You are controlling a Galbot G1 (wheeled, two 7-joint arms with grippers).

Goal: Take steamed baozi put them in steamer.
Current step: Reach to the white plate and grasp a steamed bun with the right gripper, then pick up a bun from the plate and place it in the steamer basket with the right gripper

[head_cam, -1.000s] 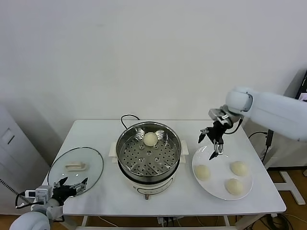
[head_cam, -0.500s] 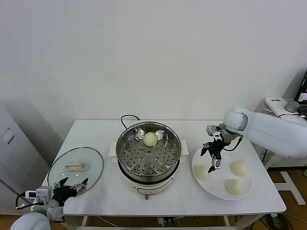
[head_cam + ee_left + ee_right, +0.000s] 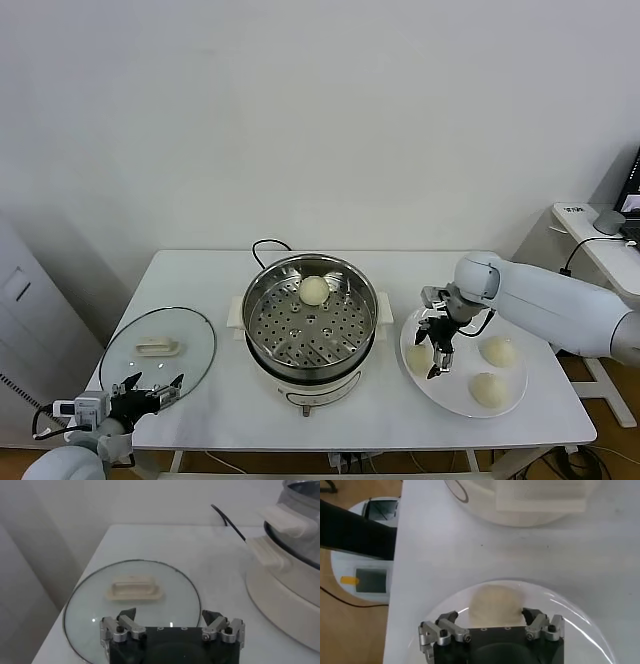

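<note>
Steamer point(image 3: 310, 330) at the middle of the white table point(image 3: 210, 275), stainless pot on a white electric base, side handles out to both sides, black cord point(image 3: 265, 247) trailing off behind. 1 steamed baozi point(image 3: 314, 290) already on the perforated tray inside, toward the far wall of the pot. 3 more baozi on the round white plate point(image 3: 462, 398) just to the right of the steamer: 1 at the plate's near-steamer edge point(image 3: 418, 357), 1 toward the far right point(image 3: 498, 350), 1 at the front point(image 3: 487, 389). Right gripper point(image 3: 438, 352) down over the plate, fingers point(image 3: 536, 617) straddling the baozi nearest the steamer point(image 3: 496, 605), 1 on each side and close against it; cannot tell whether pressed on yet, bun resting on the plate. Base of the steamer point(image 3: 540, 502) near, beyond the plate's rim in the right wrist view. Glass lid point(image 3: 158, 350) with its white handle point(image 3: 157, 347) flat on the table well to the left of the steamer. Left gripper point(image 3: 147, 392) parked low at the table's front-left corner, just by the lid's near edge, fingers point(image 3: 126, 625) spread wide and grasping nothing, steamer base point(image 3: 285, 590) off to the side in the left wrist view.
</note>
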